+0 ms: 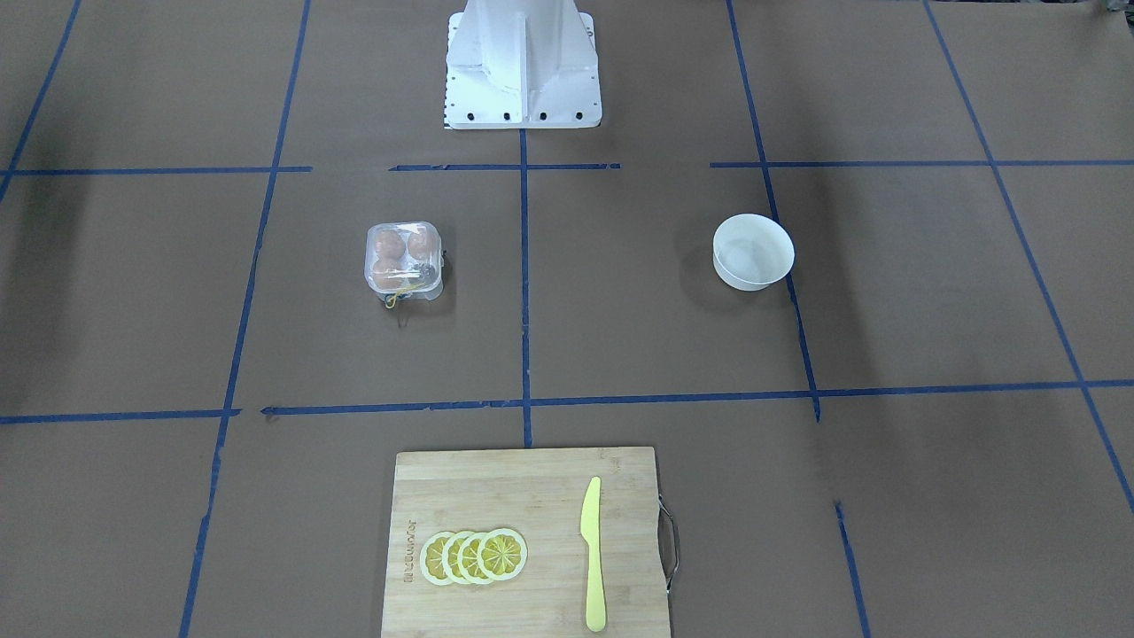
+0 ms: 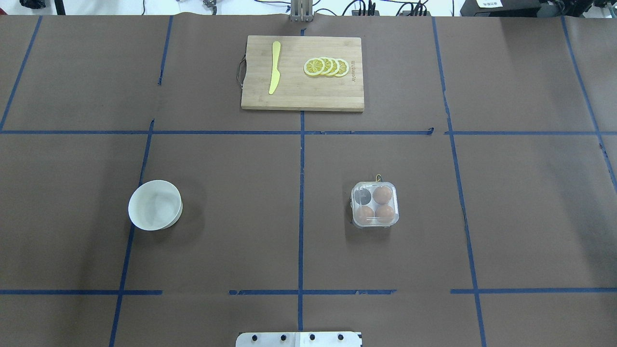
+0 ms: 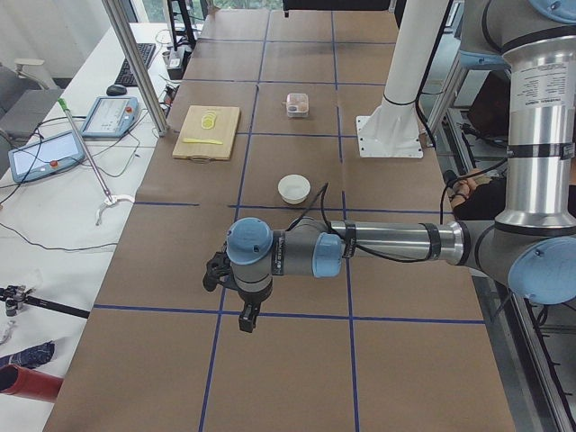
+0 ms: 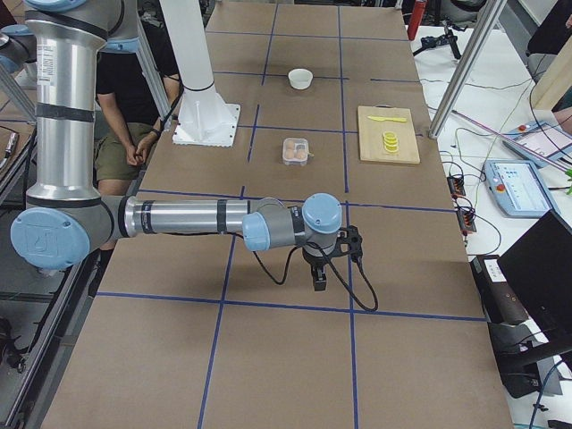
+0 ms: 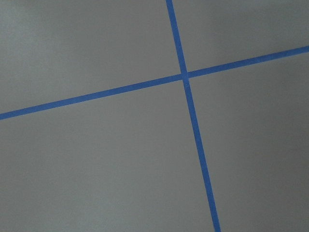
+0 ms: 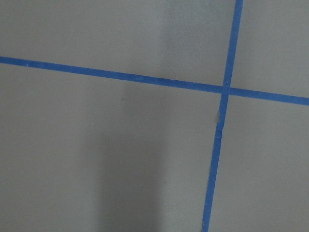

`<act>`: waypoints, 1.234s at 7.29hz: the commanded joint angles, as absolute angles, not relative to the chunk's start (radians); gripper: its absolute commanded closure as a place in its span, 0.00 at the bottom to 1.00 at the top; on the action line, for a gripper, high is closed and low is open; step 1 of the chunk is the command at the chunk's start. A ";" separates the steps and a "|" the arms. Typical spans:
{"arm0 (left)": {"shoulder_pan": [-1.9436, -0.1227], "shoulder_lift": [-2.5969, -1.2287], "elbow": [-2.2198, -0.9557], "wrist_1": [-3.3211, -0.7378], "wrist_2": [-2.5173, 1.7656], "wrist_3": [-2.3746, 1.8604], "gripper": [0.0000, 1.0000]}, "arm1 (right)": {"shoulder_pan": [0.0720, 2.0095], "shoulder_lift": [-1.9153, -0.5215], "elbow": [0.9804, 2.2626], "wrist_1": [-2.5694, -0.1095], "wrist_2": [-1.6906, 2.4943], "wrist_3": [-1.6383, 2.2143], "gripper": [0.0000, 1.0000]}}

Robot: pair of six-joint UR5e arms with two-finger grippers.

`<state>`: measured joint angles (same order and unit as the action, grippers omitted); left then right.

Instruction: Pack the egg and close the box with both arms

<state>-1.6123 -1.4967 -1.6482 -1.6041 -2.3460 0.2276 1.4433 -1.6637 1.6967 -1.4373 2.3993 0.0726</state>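
Observation:
The clear box point(image 2: 375, 205) sits on the table right of centre with its lid down. It also shows in the front view point(image 1: 403, 257). Three orange-brown eggs point(image 2: 382, 194) lie in its cells and one cell looks dark and empty. The near, left arm's gripper point(image 3: 246, 317) hangs over bare table, far from the box point(image 3: 297, 104). The near, right arm's gripper point(image 4: 319, 282) hangs over bare table, far from the box point(image 4: 296, 150). I cannot tell whether either gripper is open or shut. Both wrist views show only brown table and blue tape.
A white bowl point(image 2: 155, 205) stands left of centre and looks empty. A wooden cutting board point(image 2: 302, 96) at the far side holds a yellow knife point(image 2: 274, 67) and lemon slices point(image 2: 326, 66). The white pedestal point(image 1: 521, 71) stands at the robot's side.

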 commanded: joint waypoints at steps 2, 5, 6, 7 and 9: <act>-1.611 -1.497 -1.634 -1.656 -2.350 0.229 0.00 | 1.451 -1.652 1.700 -1.491 2.384 0.003 0.00; -1.597 -1.517 -1.637 -1.663 -2.341 0.230 0.00 | 1.453 -1.641 1.692 -1.486 2.384 0.005 0.00; -1.585 -1.516 -1.632 -1.664 -2.341 0.229 0.00 | 1.453 -1.650 1.690 -1.482 2.385 0.017 0.00; -1.585 -1.513 -1.634 -1.663 -2.341 0.229 0.00 | 1.453 -1.651 1.690 -1.480 2.385 0.018 0.00; -1.585 -1.519 -1.637 -1.661 -2.342 0.219 0.00 | 1.453 -1.652 1.690 -1.480 2.390 0.021 0.00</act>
